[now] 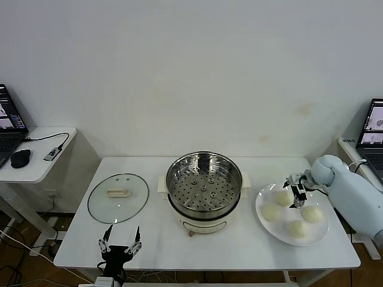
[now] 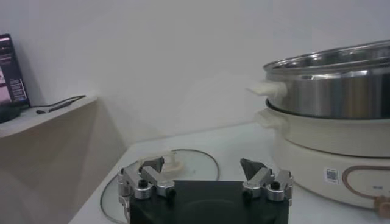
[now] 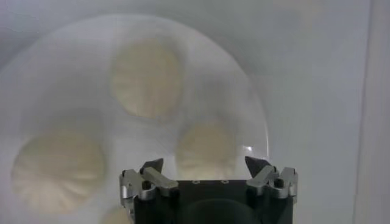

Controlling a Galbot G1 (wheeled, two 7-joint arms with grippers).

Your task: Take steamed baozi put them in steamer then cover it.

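Head view shows four baozi on a white plate (image 1: 263, 222) at the right side of the table (image 1: 149, 245): one at the back left (image 1: 283, 198), one at the left (image 1: 271, 213), one at the right (image 1: 312, 213) and one at the front (image 1: 298, 228). They are small, round, pale cream domes. The right wrist view, looking down on the plate, shows faint pleats running out from their centres.

One steamer (image 1: 203, 192) sits mid-table, a shiny steel pot with a perforated tray inside on a white base, with no baozi in it. One cover (image 1: 118, 198), clear glass with a metal rim and a cream handle, lies flat on the table to the steamer's left, apart from it.

The right gripper (image 1: 295, 195) hangs over the plate, above the back left baozi; in the right wrist view its jaws stand apart and hold nothing (image 3: 207, 173). The left gripper (image 1: 120, 246) is parked at the table's front edge, near the cover, jaws also apart and holding nothing (image 2: 204, 175).

A side desk at the far left carries one laptop (image 1: 8, 127) and one mouse (image 1: 20, 158). Another laptop (image 1: 371, 136) stands at the far right.
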